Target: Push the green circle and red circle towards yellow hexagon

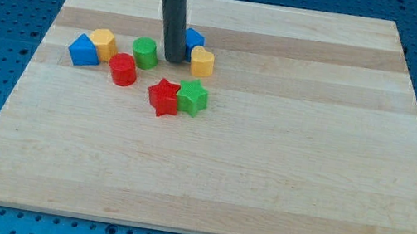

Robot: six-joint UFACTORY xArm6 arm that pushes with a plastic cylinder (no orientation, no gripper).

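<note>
The green circle sits just above-right of the red circle, both right of the yellow hexagon (touching a blue triangle-like block), with a red star and green star below, while my tip, on an upright rod gripping nothing, stands just right of the green circle, beside a blue block and a yellow block.

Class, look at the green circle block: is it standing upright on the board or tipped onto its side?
Upright: the green circle shows its round flat face upward, just left of my tip.

Red star touching green star
</note>
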